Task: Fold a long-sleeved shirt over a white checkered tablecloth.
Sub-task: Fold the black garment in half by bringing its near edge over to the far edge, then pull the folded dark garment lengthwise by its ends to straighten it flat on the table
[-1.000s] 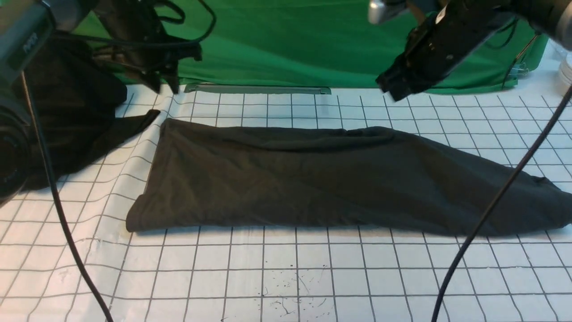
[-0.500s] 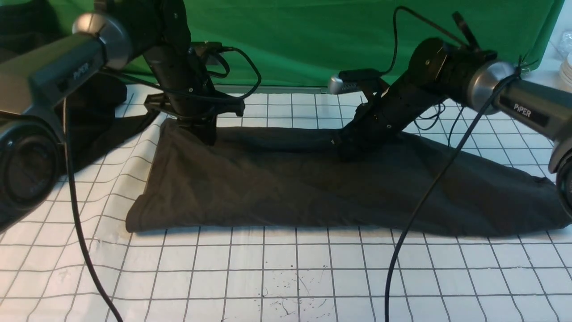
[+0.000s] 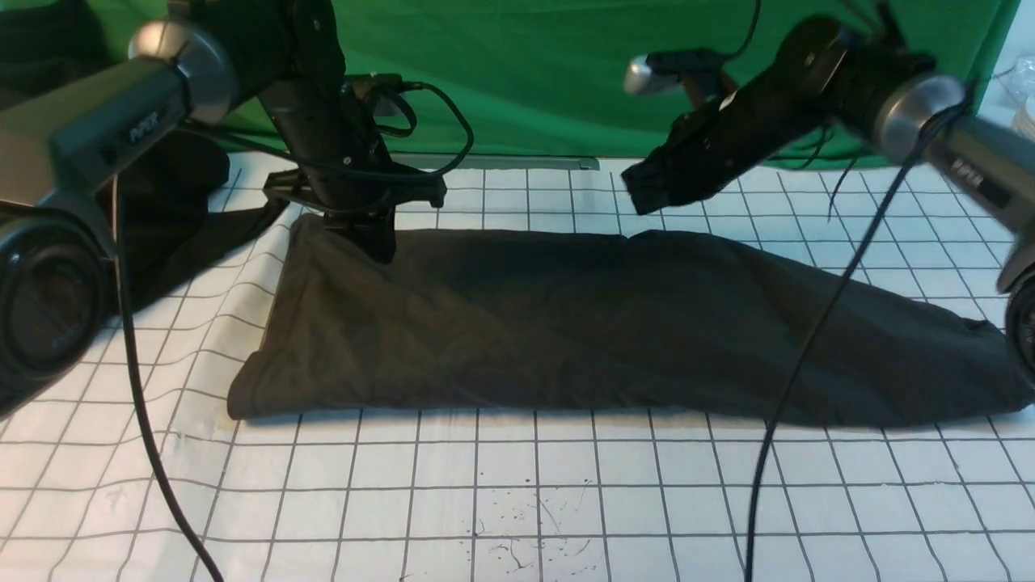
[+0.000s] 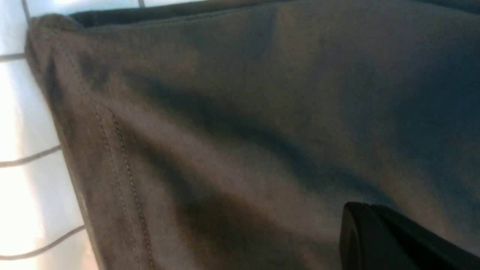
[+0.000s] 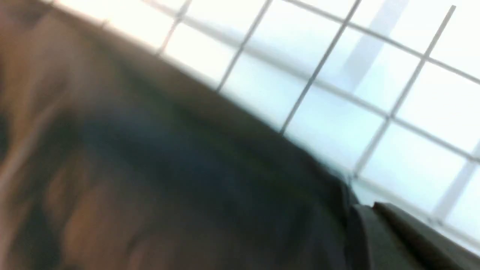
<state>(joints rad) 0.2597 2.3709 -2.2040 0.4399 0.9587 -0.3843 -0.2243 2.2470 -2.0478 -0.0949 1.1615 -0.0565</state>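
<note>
**Inventory, largest to smallest**

1. white checkered tablecloth [image 3: 517, 485]: covers the whole counter. Rumpled at left.
2. green backdrop [image 3: 534, 73]: hangs behind the counter's far edge.
3. long-sleeved shirt [image 3: 566, 323]: mid-counter, flat on the tablecloth as one long dark band. Long axis runs left–right. Left end squared, right end tapers toward the view's right edge. No print showing.
4. black heap of cloth [image 3: 170, 202]: far left, its tail just beside the shirt's far-left corner. Not the task item.
5. left tool [image 3: 373, 241]: tip at the shirt's far-left corner. Wrist view shows one finger [image 4: 393, 240] over cloth nr the stitched hem. Shut; whether cloth is pinched: can't tell.
6. right tool [image 3: 643, 192]: hangs over the tablecloth just beyond the shirt's far edge, a bit right of mid-length. No cloth seen in it. Wrist view blurred, but the tool is shut.
7. ink specks [image 3: 525, 529]: near ctr of the tablecloth.

Key relation: both tools sit at the far long edge, w/ the shirt lying robot-ward of each. The tapered end is well right of the right tool, and the right arm is nearer to it. Prob. next need: right tool over to the shirt's tapered right end.
</note>
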